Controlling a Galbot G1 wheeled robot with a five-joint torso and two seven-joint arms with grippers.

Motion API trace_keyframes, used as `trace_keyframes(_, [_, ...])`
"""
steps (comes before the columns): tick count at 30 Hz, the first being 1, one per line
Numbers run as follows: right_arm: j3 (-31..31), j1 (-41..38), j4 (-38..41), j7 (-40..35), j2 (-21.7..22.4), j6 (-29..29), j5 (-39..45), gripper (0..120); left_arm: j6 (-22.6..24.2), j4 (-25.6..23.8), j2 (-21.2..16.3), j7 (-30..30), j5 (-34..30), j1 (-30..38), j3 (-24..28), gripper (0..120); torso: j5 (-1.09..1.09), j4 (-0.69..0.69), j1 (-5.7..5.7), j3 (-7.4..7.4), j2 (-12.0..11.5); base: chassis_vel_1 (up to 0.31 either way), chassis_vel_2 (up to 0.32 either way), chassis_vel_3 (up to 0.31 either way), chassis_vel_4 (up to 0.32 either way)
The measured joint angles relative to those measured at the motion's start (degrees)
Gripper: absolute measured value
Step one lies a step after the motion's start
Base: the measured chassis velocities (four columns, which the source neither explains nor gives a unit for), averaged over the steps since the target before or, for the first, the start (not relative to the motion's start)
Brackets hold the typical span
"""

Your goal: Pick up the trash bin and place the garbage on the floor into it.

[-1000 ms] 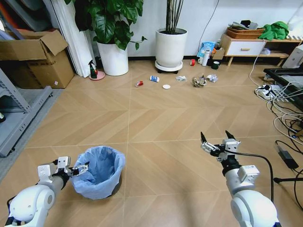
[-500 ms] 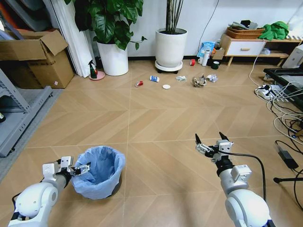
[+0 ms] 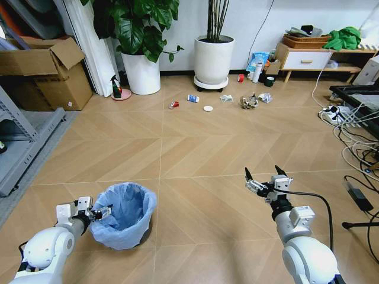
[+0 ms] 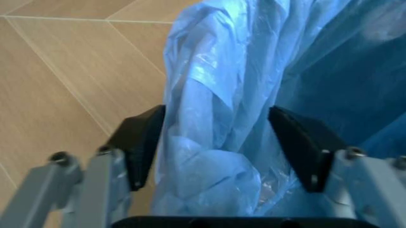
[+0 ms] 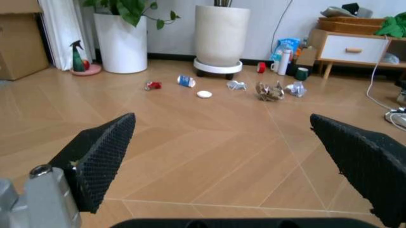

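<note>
With the left gripper [image 4: 219,152] straddling the trash bin [image 3: 125,214] rim unclosed and the right gripper [image 3: 261,177] spread empty, pinching only bag film may let the bin slip.

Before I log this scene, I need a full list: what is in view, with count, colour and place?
trash bin: one, dark with light-blue bag, near floor on the robot's left.
garbage: about six small pieces, red, blue-white, white, brownish, in a row on the far floor before the pots.
plant pots: two, white, by the far wall.
cardboard box: one, brown, far left.
low cabinet: one, white and wood, far right.
cables: several, dark and white, right edge.
left end effector: fingers either side of the bin's bagged rim.
right end effector: open, empty, above bare floor.
</note>
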State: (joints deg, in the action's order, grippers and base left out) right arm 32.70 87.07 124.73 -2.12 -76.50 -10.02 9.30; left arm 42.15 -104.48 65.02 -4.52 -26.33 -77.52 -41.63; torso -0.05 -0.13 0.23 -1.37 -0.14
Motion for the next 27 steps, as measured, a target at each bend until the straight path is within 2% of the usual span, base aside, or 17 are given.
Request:
trace_keyframes(3, [0.1, 0.0, 0.0, 0.0, 0.0, 0.0, 0.0, 100, 0.0, 0.0, 0.0, -0.2, 0.0, 0.0, 0.1, 53, 0.00, 0.00, 0.00, 0.00, 0.0, 0.000, 0.000, 0.000, 0.000])
trace_keyframes(6, [0.2, 0.0, 0.0, 0.0, -0.1, 0.1, 0.0, 100, 0.0, 0.2, 0.0, -0.3, 0.2, 0.0, 0.4, 38, 0.00, 0.00, 0.00, 0.00, 0.0, 0.000, 0.000, 0.000, 0.000])
trace_keyframes(7, [0.2, 0.0, 0.0, 0.0, -0.1, 0.1, 0.0, 100, 0.0, 0.2, 0.0, -0.3, 0.2, 0.0, 0.4, 38, 0.00, 0.00, 0.00, 0.00, 0.0, 0.000, 0.000, 0.000, 0.000])
trace_keyframes(9, [0.4, 0.0, 0.0, 0.0, -0.1, 0.2, 0.0, 100, 0.0, 0.4, 0.0, -0.4, 0.3, 0.0, 0.6, 28, 0.00, 0.00, 0.00, 0.00, 0.0, 0.000, 0.000, 0.000, 0.000])
trace_keyframes(10, [0.4, 0.0, 0.0, 0.0, -0.1, 0.2, 0.0, 100, 0.0, 0.4, 0.0, -0.4, 0.3, 0.0, 0.6, 28, 0.00, 0.00, 0.00, 0.00, 0.0, 0.000, 0.000, 0.000, 0.000])
trace_keyframes(14, [0.8, 0.2, 0.0, 0.0, -0.1, 0.4, 0.1, 100, -0.2, 0.4, 0.1, -0.4, 0.3, 0.0, 1.2, 10, 0.00, 0.00, 0.00, 0.00, 0.0, 0.000, 0.000, 0.000, 0.000])
trace_keyframes(15, [0.8, 0.2, 0.0, 0.0, -0.1, 0.4, 0.1, 100, -0.2, 0.4, 0.1, -0.4, 0.3, 0.0, 1.2, 10, 0.00, 0.00, 0.00, 0.00, 0.0, 0.000, 0.000, 0.000, 0.000])
trace_keyframes(17, [0.9, 0.2, 0.0, 0.0, -0.1, 0.4, 0.1, 100, -0.5, 0.4, 0.2, -0.5, 0.3, 0.0, 1.2, 0, 0.00, 0.00, 0.00, 0.00, 0.0, 0.000, 0.000, 0.000, 0.000])
trace_keyframes(24, [1.2, -0.3, 0.0, 0.0, -0.1, 0.3, 0.6, 100, -1.2, -0.6, 0.8, -0.6, -0.2, -0.2, 0.9, 0, 0.01, 0.00, 0.00, 0.00, 0.0, 0.000, 0.000, 0.000, 0.000])
trace_keyframes(27, [1.9, -0.6, 0.1, -0.2, 0.0, 0.0, 1.3, 100, -1.9, -1.9, 1.4, 1.2, -1.4, -0.4, 0.3, 0, 0.00, 0.00, 0.00, 0.00, 0.0, 0.000, 0.000, 0.000, 0.000])
